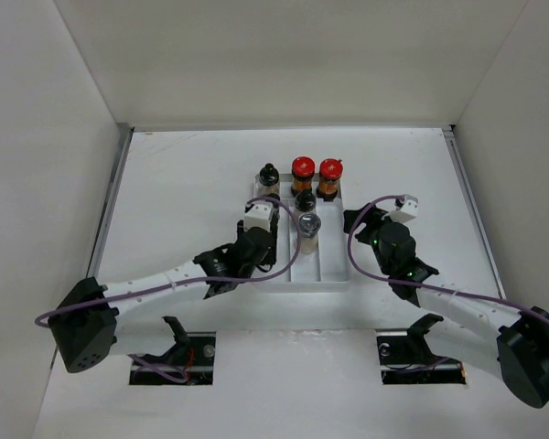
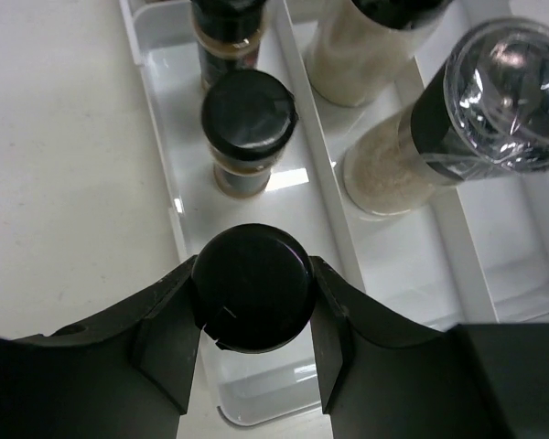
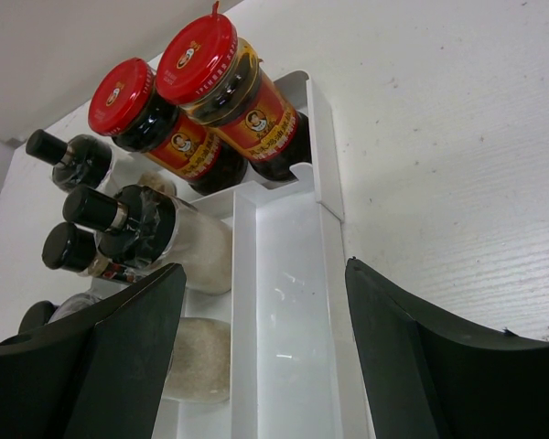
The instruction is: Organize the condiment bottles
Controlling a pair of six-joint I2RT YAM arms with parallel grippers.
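My left gripper (image 2: 253, 294) is shut on the black cap of a condiment bottle (image 2: 252, 285), held over the near end of the left compartment of the white divided tray (image 2: 161, 137). Two more black-capped bottles (image 2: 248, 119) stand farther along that compartment. The middle compartment holds a silver-capped bottle (image 2: 503, 91) of white grains and another bottle (image 1: 305, 199) behind it. Two red-capped jars (image 3: 197, 59) (image 3: 121, 96) stand at the tray's far end. My right gripper (image 3: 263, 274) is open over the bare right compartment (image 3: 293, 302), with nothing between its fingers.
The tray (image 1: 320, 283) sits mid-table, between both arms. White walls enclose the table on three sides. The right arm's gripper (image 1: 359, 224) hangs at the tray's right edge, the left arm's gripper (image 1: 261, 229) at its left edge.
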